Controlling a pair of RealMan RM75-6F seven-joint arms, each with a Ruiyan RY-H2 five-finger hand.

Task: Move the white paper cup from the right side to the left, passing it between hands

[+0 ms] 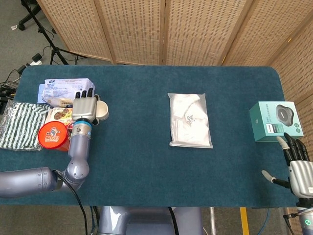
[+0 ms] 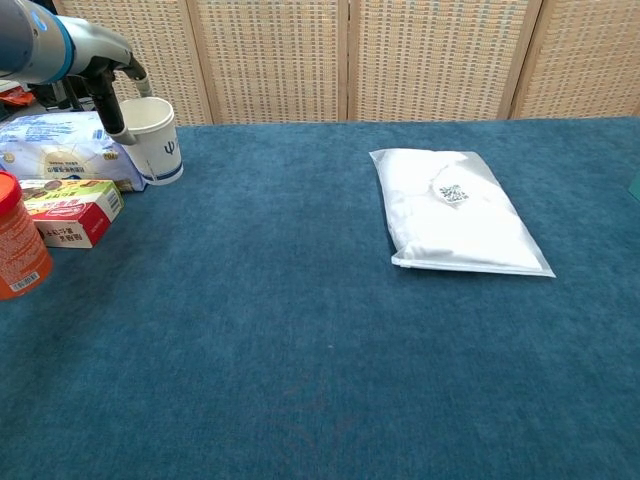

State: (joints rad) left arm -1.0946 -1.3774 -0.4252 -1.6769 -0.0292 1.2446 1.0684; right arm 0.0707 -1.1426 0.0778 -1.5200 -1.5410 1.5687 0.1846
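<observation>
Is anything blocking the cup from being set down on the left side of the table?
Nothing blocks it outright. The left hand holds the white paper cup beside the red and yellow box and blue-white packet; bare table lies just right of them.

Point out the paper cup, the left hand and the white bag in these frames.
paper cup (image 2: 160, 145), chest view: on its side wall, just above the printed mark.
left hand (image 1: 84, 106), head view: on the back of the hand.
white bag (image 1: 190, 120), head view: on the middle of the bag, by the printed code.
</observation>
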